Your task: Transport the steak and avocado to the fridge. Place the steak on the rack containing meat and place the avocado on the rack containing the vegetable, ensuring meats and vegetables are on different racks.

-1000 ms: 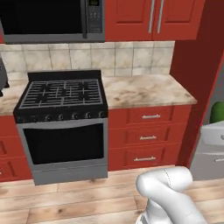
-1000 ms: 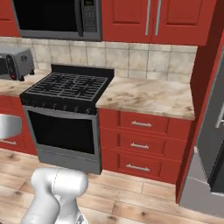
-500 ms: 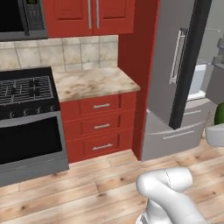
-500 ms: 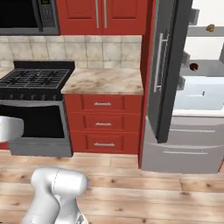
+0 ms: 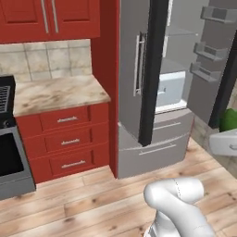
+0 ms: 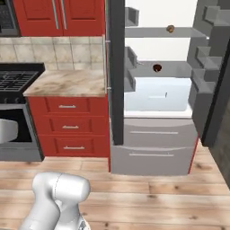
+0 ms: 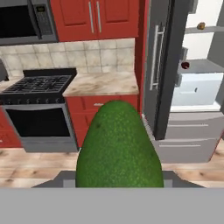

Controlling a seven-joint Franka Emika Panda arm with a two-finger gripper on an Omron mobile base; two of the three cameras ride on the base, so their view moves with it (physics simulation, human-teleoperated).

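The dark green, bumpy, egg-shaped avocado sits right in front of the hand camera, held tight around its fat middle by the fingers, well away from the open grey fridge. It looks light and firm but a bit slippery, so the wide middle is the best place to hold it.

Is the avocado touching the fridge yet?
Apart. In the hand view the avocado sits close before the camera, with wood floor and the red cabinet between it and the open fridge farther back.
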